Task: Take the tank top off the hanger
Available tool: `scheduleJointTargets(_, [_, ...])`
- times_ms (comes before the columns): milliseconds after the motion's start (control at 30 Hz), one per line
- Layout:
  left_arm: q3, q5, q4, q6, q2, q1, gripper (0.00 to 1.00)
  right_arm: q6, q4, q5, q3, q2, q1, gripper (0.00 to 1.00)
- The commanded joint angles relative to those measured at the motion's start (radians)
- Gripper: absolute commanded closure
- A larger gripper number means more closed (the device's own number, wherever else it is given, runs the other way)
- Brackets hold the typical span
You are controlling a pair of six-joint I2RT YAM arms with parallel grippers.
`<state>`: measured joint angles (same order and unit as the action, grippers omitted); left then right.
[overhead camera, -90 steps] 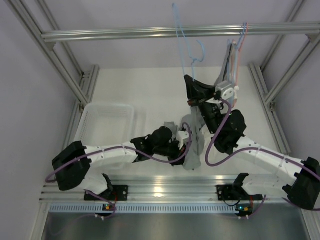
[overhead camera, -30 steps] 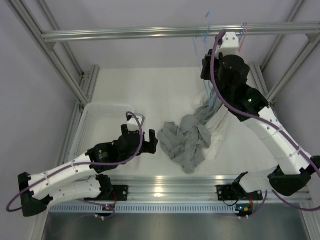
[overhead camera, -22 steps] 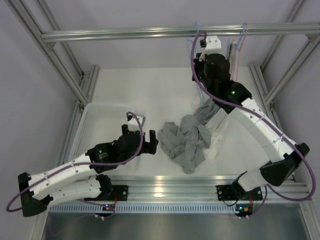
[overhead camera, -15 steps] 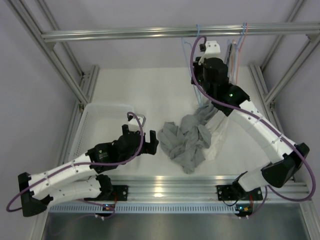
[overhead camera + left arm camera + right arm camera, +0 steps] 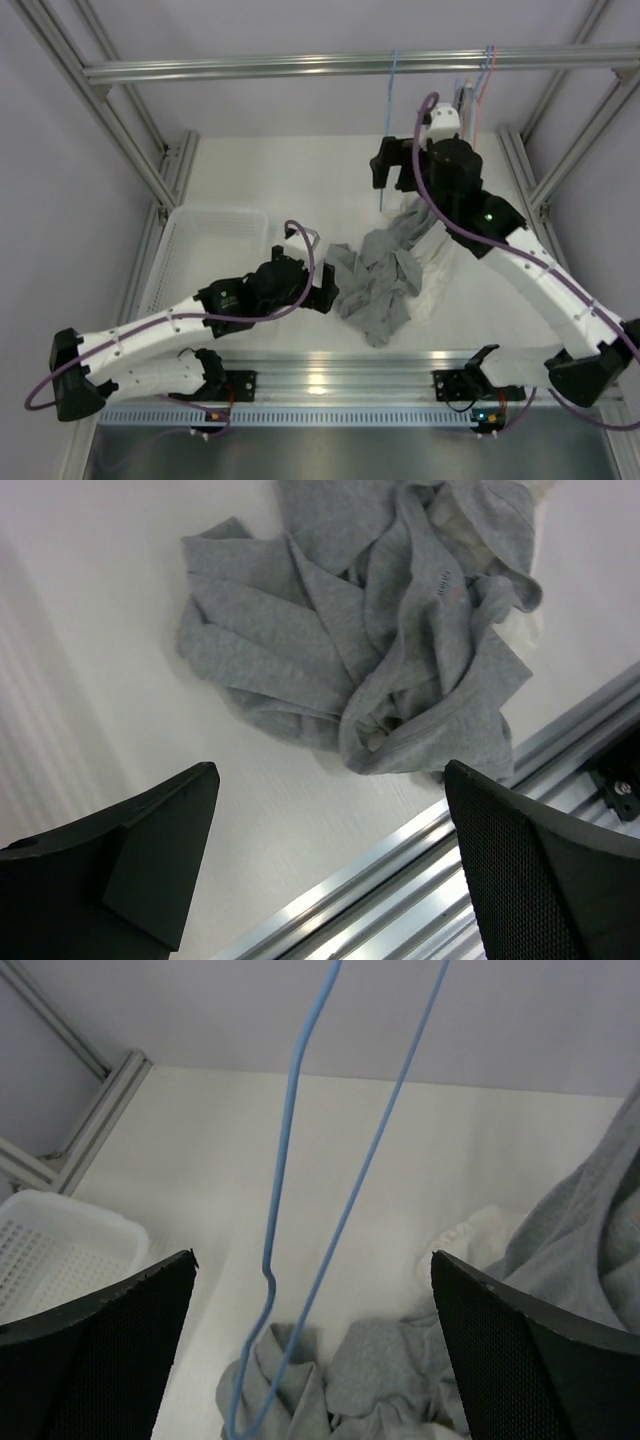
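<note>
On the table lies the grey tank top (image 5: 372, 283), crumpled, off the blue hanger (image 5: 289, 1080), which hangs bare. The left gripper (image 5: 330, 780) and right gripper (image 5: 312, 1257) have jaws spread, holding nothing. The task seems unfinished.

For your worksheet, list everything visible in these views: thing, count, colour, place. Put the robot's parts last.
tank top: one, grey, crumpled on the table, right of centre
cloth: one, white, at the tank top's right edge
hanger: one, blue, hanging from the rail
other hangers: count unclear, orange and blue, on the rail at right
basket: one, white, on the table at left
rail: one, silver, overhead
table: one, white
left gripper: black, open, beside the tank top
right gripper: black, open, around the hanger
</note>
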<state>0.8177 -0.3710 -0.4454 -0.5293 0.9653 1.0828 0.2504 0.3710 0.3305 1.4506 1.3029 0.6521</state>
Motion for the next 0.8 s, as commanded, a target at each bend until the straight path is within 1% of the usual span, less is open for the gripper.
scheduleJointTargets(0, [0.021, 0.198, 0.233, 0.08, 0.07, 0.005, 0.01, 0.02, -0.015, -0.041, -0.07, -0.233, -0.003, 0.01])
scheduleJointTargets(67, [0.008, 0.263, 0.31, 0.112, 0.137, 0.008, 0.01, 0.018, -0.001, -0.042, -0.143, -0.313, -0.003, 0.01])
scheduleJointTargets(100, [0.006, 0.299, 0.386, 0.121, 0.163, 0.009, 0.01, 0.015, 0.014, -0.036, -0.162, -0.382, -0.003, 0.01])
scheduleJointTargets(167, [0.011, 0.307, 0.477, 0.147, 0.245, 0.014, 0.01, 0.006, 0.086, -0.027, -0.183, -0.463, -0.003, 0.01])
scheduleJointTargets(200, [0.017, 0.299, 0.493, 0.155, 0.278, 0.014, 0.01, 0.004, 0.113, -0.024, -0.187, -0.482, -0.003, 0.01])
scheduleJointTargets(233, [0.03, 0.294, 0.502, 0.166, 0.349, 0.014, 0.01, 0.0, 0.137, -0.024, -0.19, -0.502, -0.005, 0.01])
scheduleJointTargets(267, [0.07, 0.284, 0.504, 0.17, 0.387, 0.015, 0.01, -0.005, 0.176, -0.022, -0.194, -0.523, -0.005, 0.0])
scheduleJointTargets(300, [0.093, 0.265, 0.502, 0.175, 0.432, 0.016, 0.01, -0.014, 0.19, -0.018, -0.197, -0.56, -0.005, 0.01])
scheduleJointTargets(333, [0.13, 0.233, 0.502, 0.18, 0.514, 0.016, 0.01, -0.017, 0.203, -0.015, -0.2, -0.577, -0.005, 0.01])
scheduleJointTargets(400, [0.165, 0.193, 0.501, 0.177, 0.593, 0.016, 0.01, -0.029, 0.226, -0.019, -0.211, -0.619, -0.005, 0.01])
scheduleJointTargets(433, [0.188, 0.164, 0.504, 0.164, 0.66, 0.016, 0.01, -0.033, 0.23, -0.024, -0.214, -0.629, -0.005, 0.01])
scheduleJointTargets(500, [0.202, 0.135, 0.51, 0.149, 0.714, 0.016, 0.01, -0.046, 0.241, -0.036, -0.22, -0.651, -0.005, 0.01])
scheduleJointTargets(567, [0.213, 0.135, 0.528, 0.138, 0.771, 0.016, 0.17, -0.056, 0.244, -0.042, -0.233, -0.665, -0.005, 0.01])
scheduleJointTargets(600, [0.215, 0.138, 0.536, 0.134, 0.783, 0.016, 0.22, -0.059, 0.244, -0.044, -0.236, -0.666, -0.005, 0.01])
scheduleJointTargets(633, [0.215, 0.148, 0.547, 0.126, 0.797, 0.016, 0.36, -0.062, 0.246, -0.042, -0.242, -0.668, -0.005, 0.01])
scheduleJointTargets(667, [0.212, 0.155, 0.551, 0.124, 0.797, 0.016, 0.46, -0.063, 0.246, -0.041, -0.246, -0.669, -0.005, 0.01])
scheduleJointTargets(700, [0.21, 0.161, 0.556, 0.121, 0.796, 0.016, 0.52, -0.068, 0.246, -0.041, -0.249, -0.669, -0.005, 0.01])
scheduleJointTargets(733, [0.204, 0.164, 0.559, 0.121, 0.794, 0.016, 0.53, -0.069, 0.246, -0.041, -0.254, -0.671, -0.005, 0.01])
scheduleJointTargets(767, [0.202, 0.165, 0.559, 0.124, 0.794, 0.016, 0.57, -0.071, 0.246, -0.041, -0.256, -0.669, -0.005, 0.01])
